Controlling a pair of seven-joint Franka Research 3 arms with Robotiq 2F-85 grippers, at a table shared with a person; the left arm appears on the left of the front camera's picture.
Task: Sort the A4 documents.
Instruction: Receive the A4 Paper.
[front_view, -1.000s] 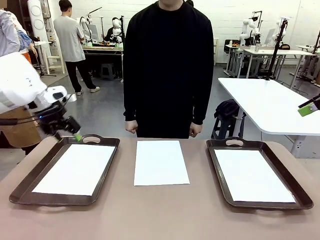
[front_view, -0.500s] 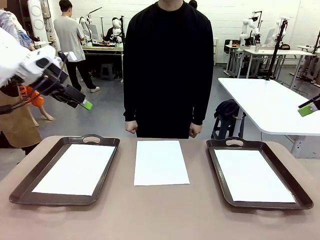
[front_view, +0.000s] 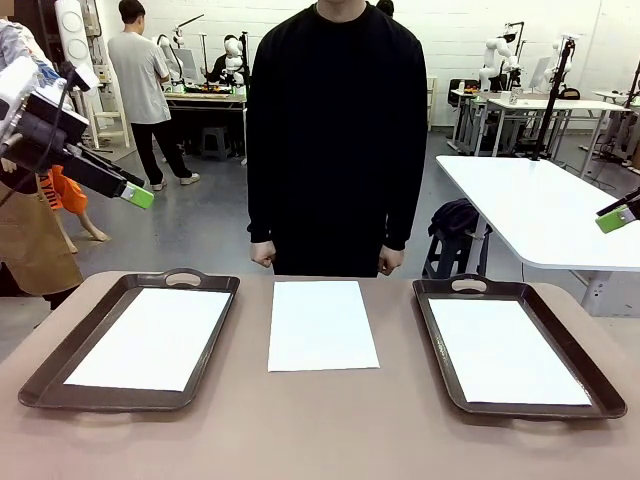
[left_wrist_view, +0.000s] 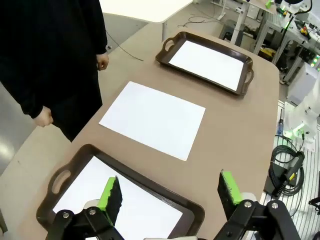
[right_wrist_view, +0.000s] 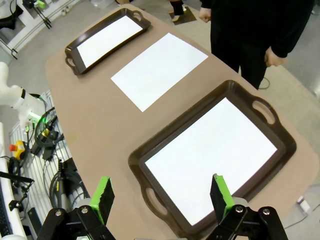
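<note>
Resting in left tray (front_view: 100, 400) and right tray (front_view: 540, 411): one sheet (front_view: 150, 338) each.

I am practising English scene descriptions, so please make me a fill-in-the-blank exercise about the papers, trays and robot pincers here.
1. The middle A4 document lies on the bare ___, between the left tray and the right tray.
2. Both trays are dark ___.
3. The left pincer hangs high with its jaws ___.
Missing words: table; brown; open.
</note>
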